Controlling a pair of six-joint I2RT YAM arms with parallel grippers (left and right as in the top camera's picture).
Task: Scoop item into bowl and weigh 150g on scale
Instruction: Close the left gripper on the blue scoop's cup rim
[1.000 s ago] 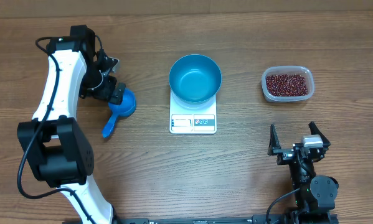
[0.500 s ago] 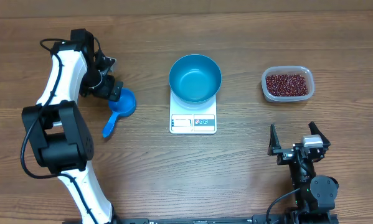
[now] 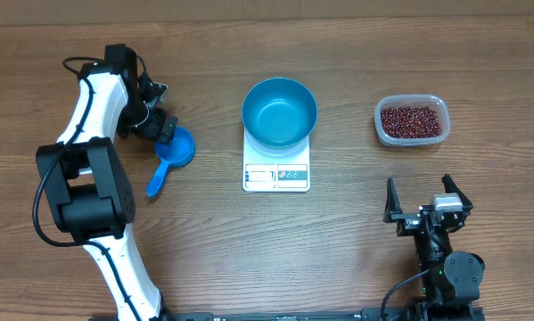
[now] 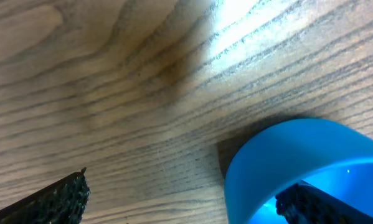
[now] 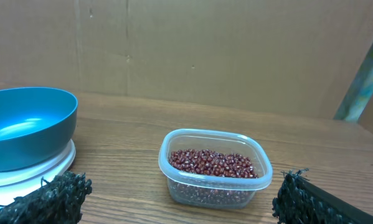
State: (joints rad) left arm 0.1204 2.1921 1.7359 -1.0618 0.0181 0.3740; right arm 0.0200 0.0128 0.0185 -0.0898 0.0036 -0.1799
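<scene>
Its arm still adjusting, the released left gripper (image 3: pixel 166 133) is straddling the blue scoop's (image 3: pixel 179 150) rim, grasp pending; the right gripper (image 3: pixel 424 201) is idling, released.

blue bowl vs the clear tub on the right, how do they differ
The round deep blue plastic bowl is opaque; the clear rectangular plastic tub is see-through with rounded corners.
The bowl is empty; the tub holds small dark red-brown beans.
The bowl sits on the small flat white scale; the tub rests directly on the wooden table.
Both stand upright with no lid.
</scene>
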